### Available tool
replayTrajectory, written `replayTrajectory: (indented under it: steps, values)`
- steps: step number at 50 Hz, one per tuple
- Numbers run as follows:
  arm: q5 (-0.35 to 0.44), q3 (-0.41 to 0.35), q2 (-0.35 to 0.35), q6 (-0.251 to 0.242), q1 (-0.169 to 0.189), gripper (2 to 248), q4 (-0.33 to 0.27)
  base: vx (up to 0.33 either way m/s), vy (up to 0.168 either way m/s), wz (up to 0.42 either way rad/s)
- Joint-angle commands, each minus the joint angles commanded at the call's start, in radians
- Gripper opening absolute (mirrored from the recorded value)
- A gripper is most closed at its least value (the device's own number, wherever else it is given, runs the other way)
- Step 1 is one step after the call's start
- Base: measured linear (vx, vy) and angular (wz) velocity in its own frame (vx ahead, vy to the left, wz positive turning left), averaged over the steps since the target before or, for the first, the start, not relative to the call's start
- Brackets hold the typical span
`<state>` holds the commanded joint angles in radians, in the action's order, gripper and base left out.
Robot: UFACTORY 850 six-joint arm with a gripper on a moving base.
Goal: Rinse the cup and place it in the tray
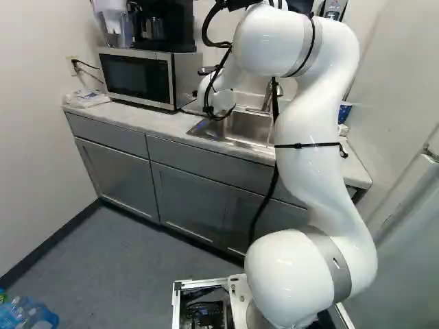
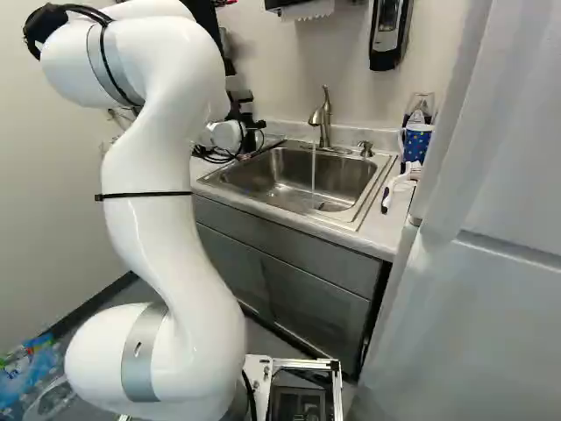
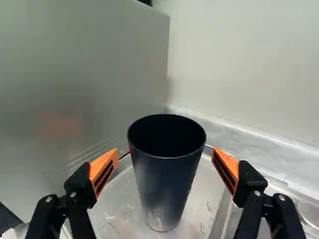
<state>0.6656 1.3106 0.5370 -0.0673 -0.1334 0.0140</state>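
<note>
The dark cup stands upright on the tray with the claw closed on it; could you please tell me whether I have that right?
Not quite: the claw is open, not closed on the dark cup. The wrist view shows a gap on either side of it. The cup does stand upright on the tray.

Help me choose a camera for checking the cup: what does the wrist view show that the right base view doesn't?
Only the wrist view: a dark cup upright on a wet tray, between the orange pads of the open tool, with a gap on each side.
Only the right base view: a faucet with water running, and a blue mug near the sink.
Both: the pale wall.
</note>
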Motion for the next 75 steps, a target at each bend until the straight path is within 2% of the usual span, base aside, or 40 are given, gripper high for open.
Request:
replayTrajectory:
  steps: [53,75]
  values:
    - [-0.001,0.039,-0.059,0.0,0.0,247,0.0,0.0,0.0,0.0]
    - [-0.056,0.06,-0.081,0.0,0.003,247,0.0,0.0,0.0,0.0]
